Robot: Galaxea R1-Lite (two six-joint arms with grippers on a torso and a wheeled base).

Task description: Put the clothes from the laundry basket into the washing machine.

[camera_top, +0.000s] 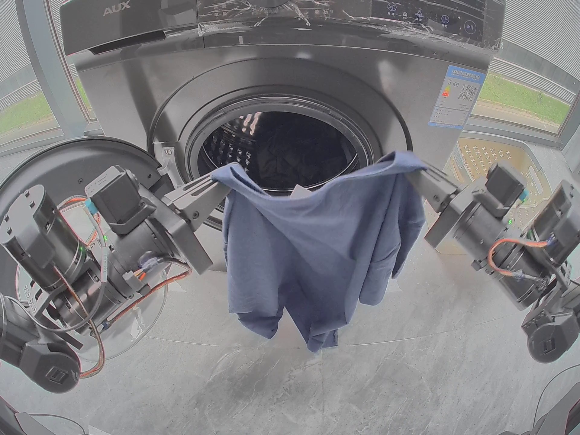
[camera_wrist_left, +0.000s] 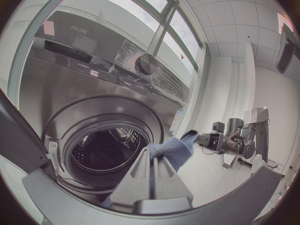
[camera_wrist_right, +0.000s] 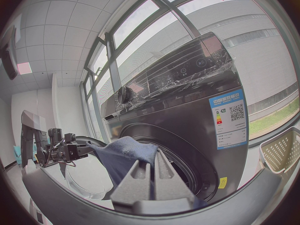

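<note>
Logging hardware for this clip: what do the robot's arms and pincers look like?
Both arms are dark grey to black, built of cylindrical joint housings and boxy wrist blocks. The left arm and right arm carry looped orange cables, small green lights and a teal tab each. The left pincer and right pincer have pale grey wedge-shaped fingers with triangular recesses.

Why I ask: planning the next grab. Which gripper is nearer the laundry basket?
The right gripper; the laundry basket stands just beyond it, the left gripper by the open door.

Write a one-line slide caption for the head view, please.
Left gripper and right gripper hold a blue shirt stretched before the open washing machine.
</note>
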